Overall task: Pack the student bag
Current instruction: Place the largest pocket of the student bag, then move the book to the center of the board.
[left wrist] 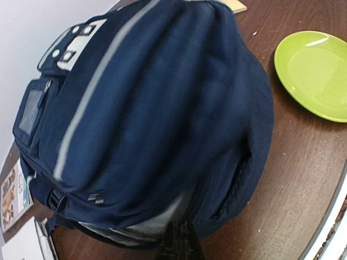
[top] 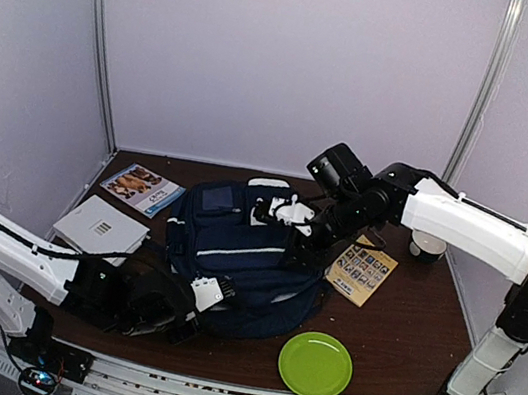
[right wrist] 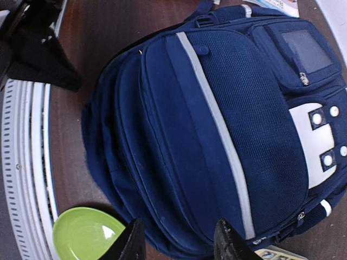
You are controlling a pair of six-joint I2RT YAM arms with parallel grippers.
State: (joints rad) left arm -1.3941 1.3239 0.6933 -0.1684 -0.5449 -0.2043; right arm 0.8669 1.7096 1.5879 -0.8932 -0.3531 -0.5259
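Student bag (top: pixel 239 254) lies front-up mid-table between our two arms, and we'd say packing has barely begun. The booklet (top: pixel 141 187), grey pad (top: pixel 100 228) and picture card (top: pixel 361 271) all sit outside it. Our right gripper (right wrist: pixel 179 241) hovers above it, fingers spread, holding nothing. Our left gripper (top: pixel 207 297) is at the near edge where grey lining peeks out; can't tell if it's pinching. Opening and loading are left.

A lime green plate (top: pixel 315 364) lies flat on the dark brown desk (top: pixel 404 332), near its front edge. At the left, 1 booklet (top: pixel 141 187) with an animal photo on the cover lies near 1 grey book (top: pixel 101 228). At the right, 1 tan picture card (top: pixel 361 271) lies near a white cup (top: pixel 427 247).
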